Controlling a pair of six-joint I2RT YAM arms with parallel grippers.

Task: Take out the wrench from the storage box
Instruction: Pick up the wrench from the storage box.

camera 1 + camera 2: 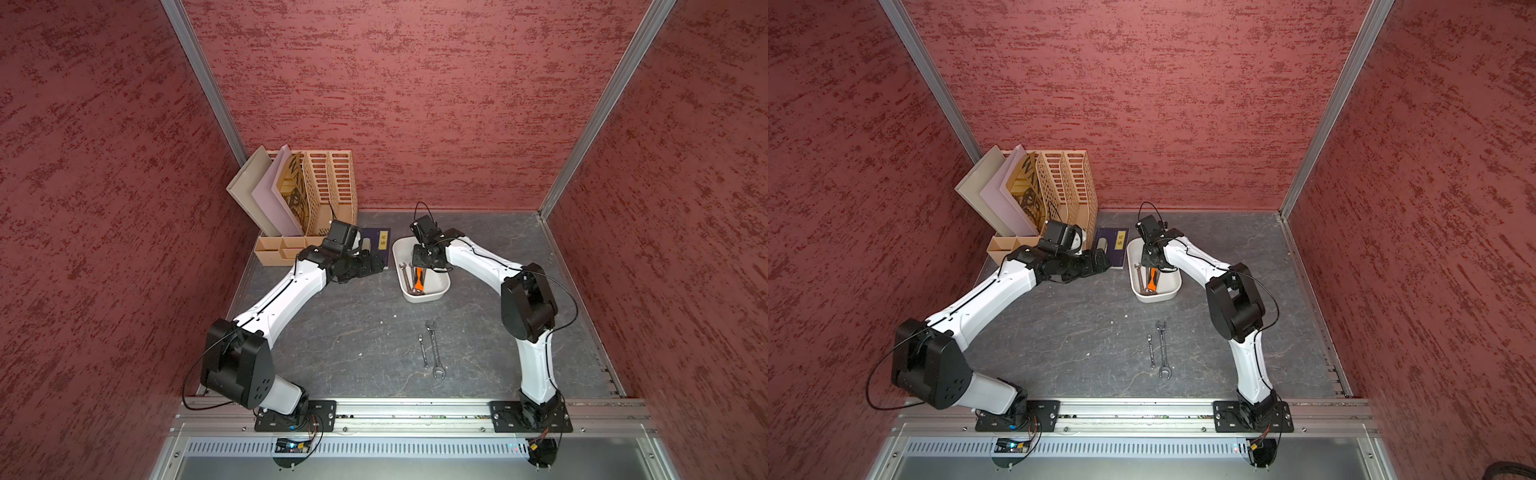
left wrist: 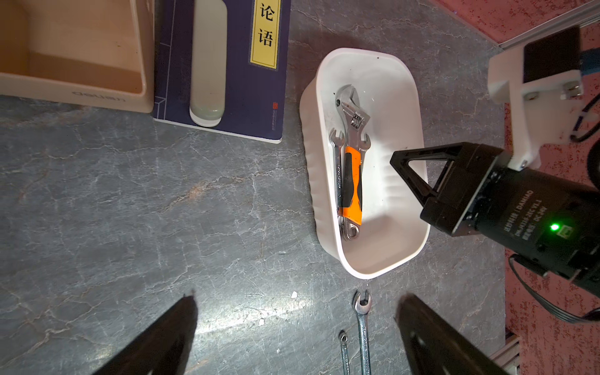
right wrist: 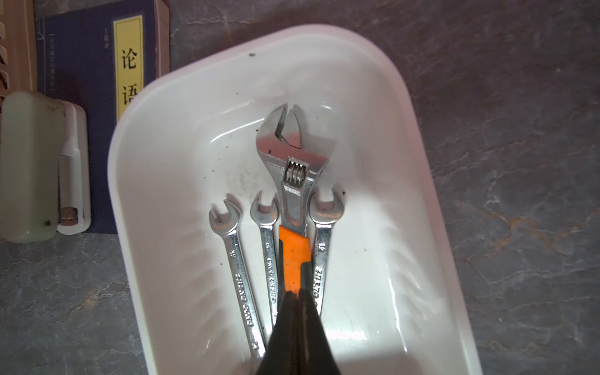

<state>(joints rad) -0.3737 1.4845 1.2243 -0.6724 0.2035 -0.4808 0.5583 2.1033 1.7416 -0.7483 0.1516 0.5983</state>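
1. Right wrist view: the right gripper [image 3: 293,293] has its jaws pressed together. The tips sit directly over the orange grip of the adjustable wrench [image 3: 293,181]; contact cannot be told.
2. Left wrist view: the same gripper hangs inside the outline of the storage box [image 2: 406,107], with the wrench lying flat on the box floor beneath and beside it.
3. Left gripper [image 2: 296,297]: fingers spread wide, over bare table [image 1: 353,332], apart from the box.
4. Adjustable wrench: bright steel head, knurled adjuster wheel, jaws nearly shut, orange-and-black handle.
5. Storage box: white, rounded corners, ribbed inner side walls, mid-table and nearer the back edge. It holds the adjustable wrench and three open-end wrenches [image 3: 239,263], side by side, all heads toward one short end. The adjustable one partly overlaps two of them.
6. Outside the box, toward the front edge, a larger wrench [image 1: 434,350] and a smaller wrench [image 1: 423,352] lie side by side.
7. Back-left corner: a peach file organizer [image 1: 338,183] holds upright sheets [image 1: 266,199]. A navy book [image 2: 246,97] lies just beside the box, with a pale green case [image 2: 207,65] on it.
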